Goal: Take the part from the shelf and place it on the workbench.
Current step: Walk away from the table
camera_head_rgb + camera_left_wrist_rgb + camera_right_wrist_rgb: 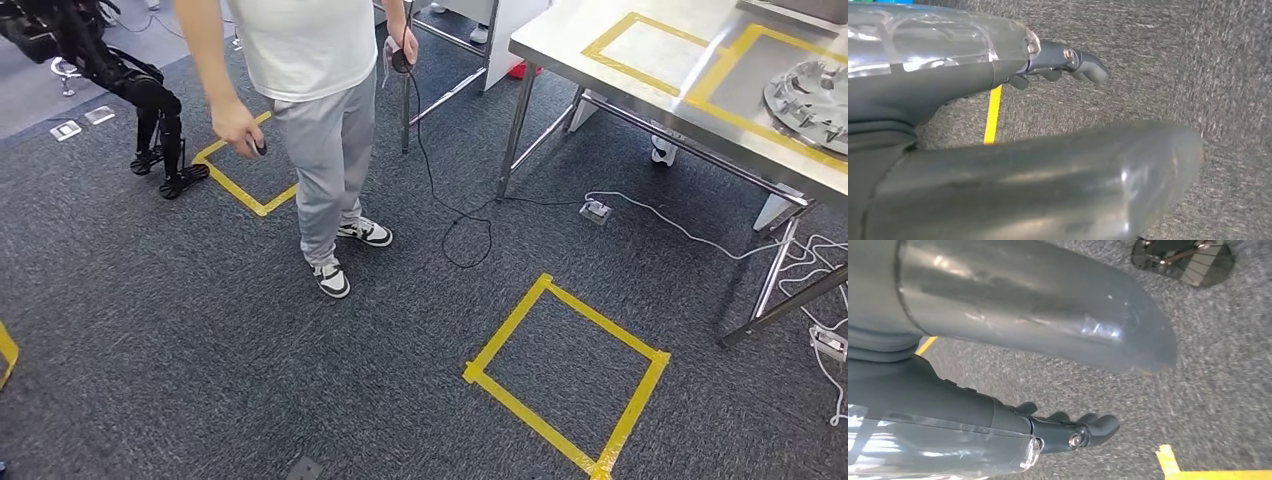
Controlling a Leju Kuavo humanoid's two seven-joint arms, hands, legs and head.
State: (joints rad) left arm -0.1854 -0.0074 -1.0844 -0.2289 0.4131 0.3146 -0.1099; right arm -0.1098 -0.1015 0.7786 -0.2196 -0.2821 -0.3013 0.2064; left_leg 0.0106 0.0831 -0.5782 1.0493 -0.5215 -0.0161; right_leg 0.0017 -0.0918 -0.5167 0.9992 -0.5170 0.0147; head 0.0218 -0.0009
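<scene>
The steel workbench [560, 40] stands at the upper right of the head view, with yellow tape rectangles on its top. A round grey metal part [812, 98] with raised pegs lies inside one rectangle near its right end. My left hand [948, 85] hangs over the grey carpet, its fingers [1083, 65] stretched out and holding nothing. My right hand [948, 405] also hangs over the carpet, its fingers [1088, 427] apart and empty.
A person [320, 120] in a white shirt and grey trousers stands ahead, with a small dark device in each hand. A yellow tape square [565, 375] marks the carpet before the workbench. Cables [690, 230] and a socket box [596, 210] lie by the table legs. A black legged machine [150, 110] stands far left.
</scene>
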